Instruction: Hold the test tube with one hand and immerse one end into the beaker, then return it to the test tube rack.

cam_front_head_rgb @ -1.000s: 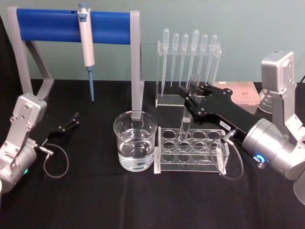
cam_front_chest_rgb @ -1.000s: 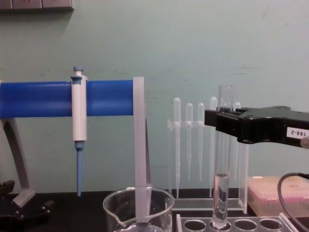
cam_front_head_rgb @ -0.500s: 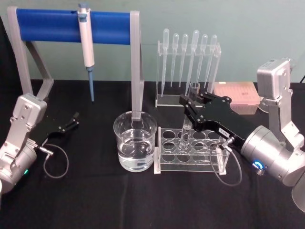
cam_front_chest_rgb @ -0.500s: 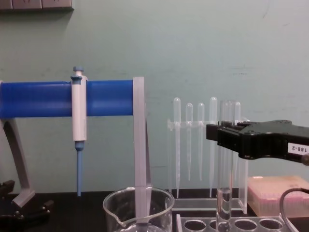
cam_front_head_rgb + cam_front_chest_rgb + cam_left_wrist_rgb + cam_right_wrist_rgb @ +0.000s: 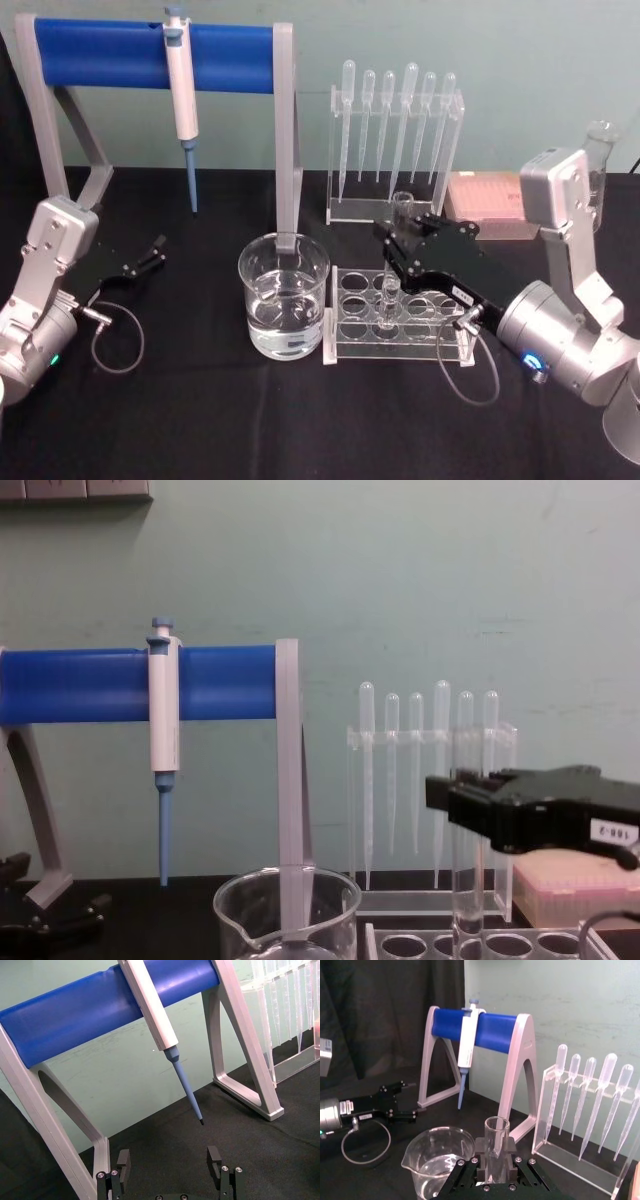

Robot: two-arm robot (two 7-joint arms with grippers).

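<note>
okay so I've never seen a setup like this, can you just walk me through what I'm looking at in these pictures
This is a two-armed robot at a black lab table. Four cameras see one moment: one on its head looking down, one on its chest looking across, and one on each wrist.

The right tool is shut on a clear glass test tube, held upright with its lower end in a clear rack with round holes. The right wrist camera looks along that tool at the tube's open rim.

Beside the rack stands a glass beaker holding clear liquid. Behind are a row of thin plastic pipettes in a stand and a white-and-blue pipettor hanging on a blue bar.

The left tool rests open at the table's left side, holding nothing.
</note>
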